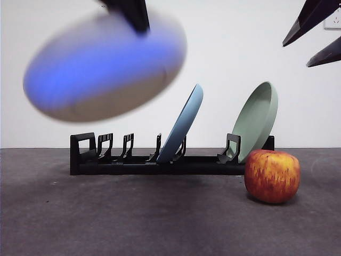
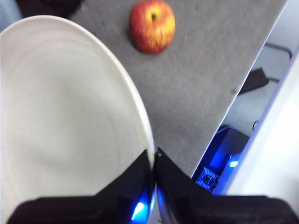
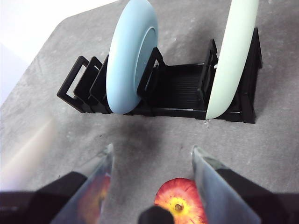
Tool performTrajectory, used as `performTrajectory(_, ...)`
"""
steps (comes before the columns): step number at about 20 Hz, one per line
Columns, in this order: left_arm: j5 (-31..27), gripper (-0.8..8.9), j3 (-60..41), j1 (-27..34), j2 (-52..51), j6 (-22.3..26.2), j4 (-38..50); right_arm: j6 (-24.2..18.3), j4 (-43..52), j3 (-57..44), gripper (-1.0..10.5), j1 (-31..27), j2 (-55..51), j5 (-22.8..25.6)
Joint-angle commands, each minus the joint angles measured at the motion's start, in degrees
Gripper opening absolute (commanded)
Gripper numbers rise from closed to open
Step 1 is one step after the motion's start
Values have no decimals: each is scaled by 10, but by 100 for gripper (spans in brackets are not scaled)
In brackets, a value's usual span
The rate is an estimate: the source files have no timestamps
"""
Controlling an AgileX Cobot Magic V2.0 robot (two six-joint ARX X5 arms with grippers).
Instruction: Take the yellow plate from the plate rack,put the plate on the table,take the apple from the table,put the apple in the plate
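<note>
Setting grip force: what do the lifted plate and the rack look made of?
The yellow plate, held at its rim by the left gripper, looks like matte cream ceramic or melamine, with faint concentric rings and no glare; which one I cannot tell. The plate rack looks like black moulded plastic, ribbed base, dull sheen.

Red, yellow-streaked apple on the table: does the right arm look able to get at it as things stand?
Probably yes. The right gripper hangs open above the red, yellow-streaked apple, nothing between them; the black plate rack stands behind it, and the left gripper holds the cream plate off to the side.
</note>
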Motion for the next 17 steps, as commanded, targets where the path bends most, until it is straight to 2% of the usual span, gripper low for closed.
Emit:
performTrajectory(1,-13,-9,-43,-6,29,-8,48,-1,2,3,284,0,1,2)
performTrajectory(3,-20,-9,-69,-7,66,-8,87,-1,2,3,284,0,1,2)
performTrajectory(7,-110,-9,-79,-9,164,12,150,-1,2,3,284,0,1,2)
performTrajectory(9,-129,-9,-79,-11,202,14,171,-1,2,3,284,0,1,2)
performTrajectory(12,-123,-5,-79,-11,228,11,179,-1,2,3,284,0,1,1)
performTrajectory(14,-83,9,-79,-11,229,11,181,-1,1,3,284,0,1,1)
performTrajectory(16,-32,142,-79,-10,229,11,183,-1,1,3,285,0,1,1)
performTrajectory(17,-31,224,-79,-10,229,11,184,-1,1,3,287,1,1,1)
